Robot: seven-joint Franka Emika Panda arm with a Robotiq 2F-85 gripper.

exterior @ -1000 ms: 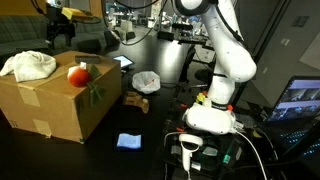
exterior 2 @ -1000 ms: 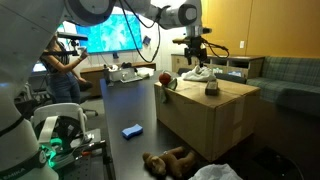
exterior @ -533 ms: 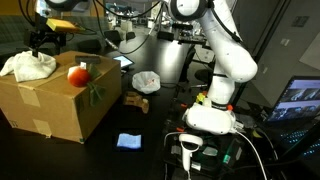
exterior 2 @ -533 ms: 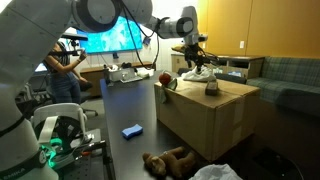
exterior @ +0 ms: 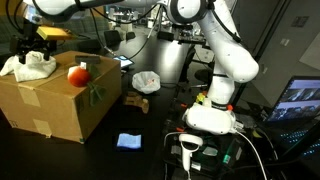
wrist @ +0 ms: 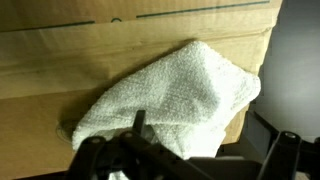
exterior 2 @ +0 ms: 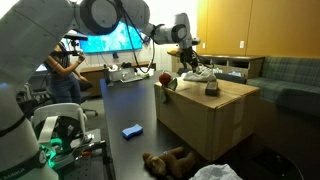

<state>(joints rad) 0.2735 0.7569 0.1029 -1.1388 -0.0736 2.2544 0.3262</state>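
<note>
- Cloth point(exterior: 28, 66), white and crumpled, lies directly below the gripper point(exterior: 33, 50), whose jaws stand wide apart and hold nothing.
- In the wrist view the cloth point(wrist: 170, 100) fills the middle of the frame, and the dark fingers show along the lower edge on either side of it. Whether their tips touch the fabric cannot be told.
- It rests on top of the cardboard box point(exterior: 50, 110), at the end of the box top away from the robot's base point(exterior: 212, 115).
- A red ball point(exterior: 78, 73) also sits on the box top, near the cloth but apart from it.
- In an exterior view a small dark block lies on the box top too, farther from the cloth than the ball.
- Off the box, a flat blue item point(exterior: 128, 141) lies on the dark surface beside it, and a brown plush toy point(exterior 2: 170, 160) lies low down in front of the box.
- As a judgement: the reach over the cloth looks done, but no grip is made and the cloth lies unlifted on the box, so closing on it is left.
</note>
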